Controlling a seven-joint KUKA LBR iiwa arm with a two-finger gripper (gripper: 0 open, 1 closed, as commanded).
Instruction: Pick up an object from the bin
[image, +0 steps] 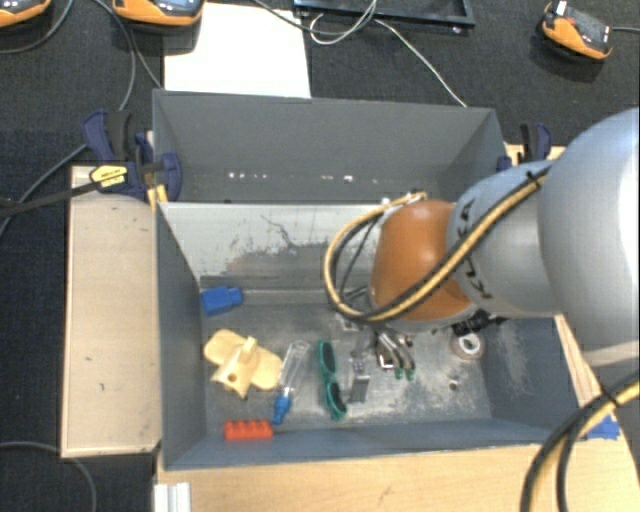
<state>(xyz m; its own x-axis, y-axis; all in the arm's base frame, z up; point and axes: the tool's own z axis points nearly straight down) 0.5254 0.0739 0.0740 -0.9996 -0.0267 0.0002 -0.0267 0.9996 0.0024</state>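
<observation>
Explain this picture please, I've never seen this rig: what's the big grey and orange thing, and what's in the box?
One camera looks down into a grey metal bin. The big grey shape from the right is the robot arm; the orange dome covers its wrist. Its tool hangs low over the bin's middle, beside a green curved piece. Further left lie a clear blue-tipped pen, a cream plastic piece, a blue block and a red brick. Whether the tool holds anything cannot be told.

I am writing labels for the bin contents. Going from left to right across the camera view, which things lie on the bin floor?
Blue block → cream plastic piece → red brick → clear tube with a blue tip → green curved piece → metal ring.
</observation>
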